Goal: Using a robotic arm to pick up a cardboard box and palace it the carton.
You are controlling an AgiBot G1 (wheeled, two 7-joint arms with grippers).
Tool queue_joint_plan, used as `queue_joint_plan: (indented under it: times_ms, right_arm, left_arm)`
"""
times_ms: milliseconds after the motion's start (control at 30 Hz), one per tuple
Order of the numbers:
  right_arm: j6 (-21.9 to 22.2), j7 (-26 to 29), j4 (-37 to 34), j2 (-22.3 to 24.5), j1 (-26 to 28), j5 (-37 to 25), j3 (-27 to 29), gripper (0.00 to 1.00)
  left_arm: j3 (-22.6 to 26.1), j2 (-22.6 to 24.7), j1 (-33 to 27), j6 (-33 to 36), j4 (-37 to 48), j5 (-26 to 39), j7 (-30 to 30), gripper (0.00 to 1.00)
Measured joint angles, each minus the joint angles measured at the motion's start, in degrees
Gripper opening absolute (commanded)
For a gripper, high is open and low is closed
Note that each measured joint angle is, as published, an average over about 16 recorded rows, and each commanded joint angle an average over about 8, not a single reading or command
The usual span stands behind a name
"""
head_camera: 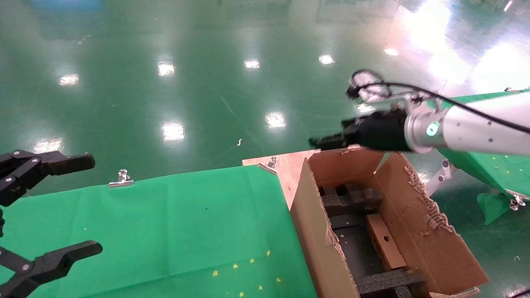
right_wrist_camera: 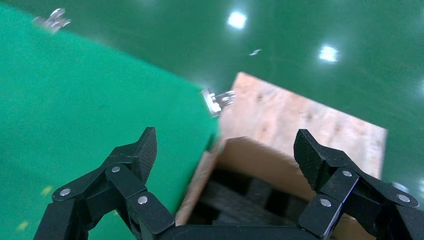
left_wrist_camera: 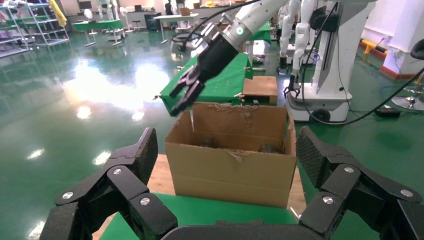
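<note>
The small cardboard box (head_camera: 385, 242), brown with a round hole, lies inside the large carton (head_camera: 306, 207) among black foam inserts (head_camera: 352, 198). The white robotic arm's right gripper (head_camera: 319, 142) hovers over the carton's far rim, open and empty. It also shows in the left wrist view (left_wrist_camera: 182, 97) above the carton (left_wrist_camera: 230, 165). In the right wrist view my right gripper (right_wrist_camera: 226, 145) is spread wide over the carton's far wall (right_wrist_camera: 260, 160) and foam (right_wrist_camera: 235, 195). My left gripper (head_camera: 91, 203) is open and empty at the far left; its wrist view (left_wrist_camera: 226, 145) faces the carton. The small box is hidden in both wrist views.
A green cloth table (head_camera: 165, 227) with metal clips (head_camera: 121, 178) lies left of the carton. A wooden board (head_camera: 285, 165) sits under the carton's far corner. A second green table (head_camera: 497, 169) stands at right. Other robots (left_wrist_camera: 320, 60) stand behind.
</note>
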Motion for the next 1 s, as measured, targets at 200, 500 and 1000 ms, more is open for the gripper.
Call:
queue_joint_plan:
  times_ms: [200, 500, 1000]
  right_arm:
    - [-5.1, -8.6, -0.5, -0.8, -4.8, 6.5, 7.4, 1.0]
    - [-12.7, -21.4, -1.3, -2.1, -12.0, 16.2, 18.4, 1.0]
    - [-25.5, -42.9, -2.6, -4.2, -23.9, 32.4, 36.8, 1.0]
  left_arm:
    - [0.0, 0.0, 0.0, 0.0, 0.0, 0.0, 0.0, 1.0]
    - [0.0, 0.0, 0.0, 0.0, 0.0, 0.0, 0.0, 1.0]
    - [0.0, 0.0, 0.0, 0.0, 0.0, 0.0, 0.0, 1.0]
